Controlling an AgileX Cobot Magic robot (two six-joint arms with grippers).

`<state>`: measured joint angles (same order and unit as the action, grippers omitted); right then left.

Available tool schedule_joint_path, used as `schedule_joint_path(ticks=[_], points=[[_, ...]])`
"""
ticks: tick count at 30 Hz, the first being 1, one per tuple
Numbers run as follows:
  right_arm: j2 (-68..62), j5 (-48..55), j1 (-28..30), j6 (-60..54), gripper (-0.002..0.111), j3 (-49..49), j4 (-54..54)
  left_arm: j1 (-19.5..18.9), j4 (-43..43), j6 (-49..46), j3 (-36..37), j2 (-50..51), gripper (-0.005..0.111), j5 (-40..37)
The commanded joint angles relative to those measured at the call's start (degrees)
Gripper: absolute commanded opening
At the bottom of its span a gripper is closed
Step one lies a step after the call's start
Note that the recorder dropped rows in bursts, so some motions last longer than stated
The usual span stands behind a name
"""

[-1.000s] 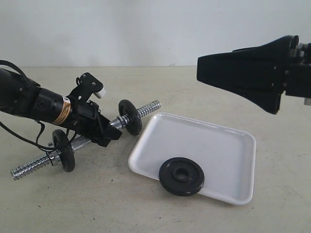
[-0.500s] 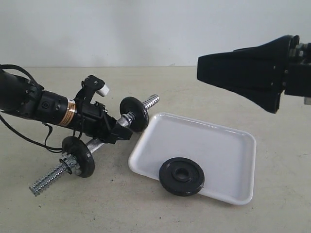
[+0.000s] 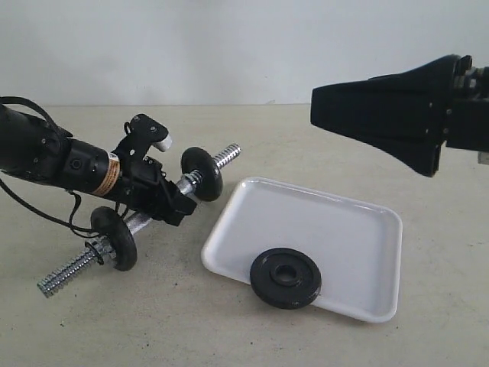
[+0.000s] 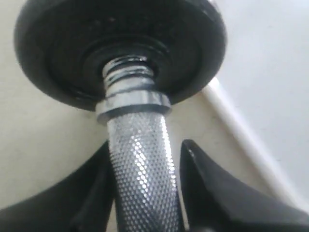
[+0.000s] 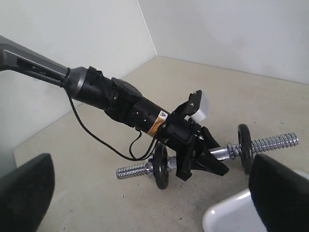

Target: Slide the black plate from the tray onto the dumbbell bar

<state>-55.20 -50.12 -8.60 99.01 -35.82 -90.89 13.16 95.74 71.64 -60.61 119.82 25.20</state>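
1. Looking across the exterior view, my right gripper (image 3: pixel 315 108) hangs spread wide and empty, high over the tray (image 3: pixel 328 200). The black plate (image 3: pixel 286 277) rests on the tray's near rim, jutting out over it, below my right fingers and toward the camera. My left gripper (image 3: pixel 177 205) is clamped on the dumbbell bar (image 3: pixel 70 270). The bar's long axis runs from near-left to far-right, and its free threaded end sits just beside the tray's far-left corner. My left arm is the nearer one to the plate. I count one bar, one tray and three discs: the plate on the tray's rim and two look-alike discs (image 3: pixel 202 173) already on the bar, one on either side of my grip.
2. In the left wrist view, my fingers (image 4: pixel 207 188) hug the knurled middle of the bar (image 4: pixel 142 179), just behind a collar (image 4: pixel 133 104) and one mounted disc (image 4: pixel 120 43). A strip of tray rim (image 4: pixel 241 130) shows beyond. The plate is out of sight here.
3. In the right wrist view, my pads (image 5: pixel 277 193) stand far apart with nothing between them. The bar (image 5: pixel 275 141) lies crosswise ahead, above a tray corner (image 5: pixel 227 217), and the plate is not shown. I judge that the plate must be stood on edge, since its hole faces up while the bar lies nearly level.
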Motion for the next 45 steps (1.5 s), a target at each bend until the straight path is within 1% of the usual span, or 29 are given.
schedule_joint_path(ticks=[1, 2, 4, 8, 14, 17, 20, 24, 29, 34, 37, 40, 42, 45], points=[[-0.2, 0.3, 0.1, -0.1, 0.105, -0.2, 0.3, -0.5, 4.2, -2.0, 2.8, 2.5, 0.035, -17.5], [-0.2, 0.3, 0.1, -0.2, 0.105, -0.2, 0.3, -0.5, 4.2, -2.1, 3.3, 2.5, 0.035, -19.6], [-0.2, 0.5, 0.1, -0.2, 0.105, -0.2, 0.3, -0.5, 4.2, -2.1, 3.3, 2.5, 0.035, -21.0], [-0.2, 0.7, 0.1, -0.2, 0.105, -0.2, 0.3, -0.5, 4.2, -2.3, 3.3, 2.5, 0.035, -22.1], [-0.2, 0.7, 0.1, -0.2, 0.105, -0.2, 0.3, -0.5, 4.2, -2.3, 3.3, 2.5, 0.035, -21.9], [-0.2, 0.7, 0.1, -0.2, 0.105, -0.2, 0.3, -0.5, 4.2, -2.1, 3.3, 2.5, 0.033, -20.8], [-0.2, 0.7, 0.1, -0.2, 0.105, -0.2, 0.3, -0.5, 4.2, -2.1, 3.3, 2.5, 0.024, -18.8], [-0.2, 0.7, 0.1, -0.2, 0.105, -0.2, 0.1, -0.5, 4.2, -2.3, 3.3, 2.5, 0.004, -18.3], [-0.2, 0.7, 0.1, -0.2, 0.105, -0.2, 0.1, -0.5, 4.2, -2.4, 3.3, 2.5, 0.004, -18.1], [-0.2, 0.7, 0.1, -0.2, 0.105, -0.2, 0.1, -0.5, 4.2, -6.0, 3.3, 2.5, 0.004, -16.5], [-0.2, 0.7, 0.1, -0.5, 0.105, -0.2, 0.0, -0.5, 4.2, -6.0, 3.3, 2.1, 0.004, -14.3], [-0.2, 0.7, 0.1, -0.5, 0.105, -0.2, 0.0, -0.5, 4.1, -4.5, 3.3, 0.7, 0.004, -14.2], [-0.2, 0.7, 0.1, -0.5, 0.105, -0.2, 0.0, -0.5, 4.1, -4.5, 3.3, -0.9, 0.004, -12.6], [-0.2, 0.7, 0.1, -0.7, 0.105, -0.2, 0.0, -0.5, 4.2, -5.1, 3.3, -3.4, 0.004, -7.3]])
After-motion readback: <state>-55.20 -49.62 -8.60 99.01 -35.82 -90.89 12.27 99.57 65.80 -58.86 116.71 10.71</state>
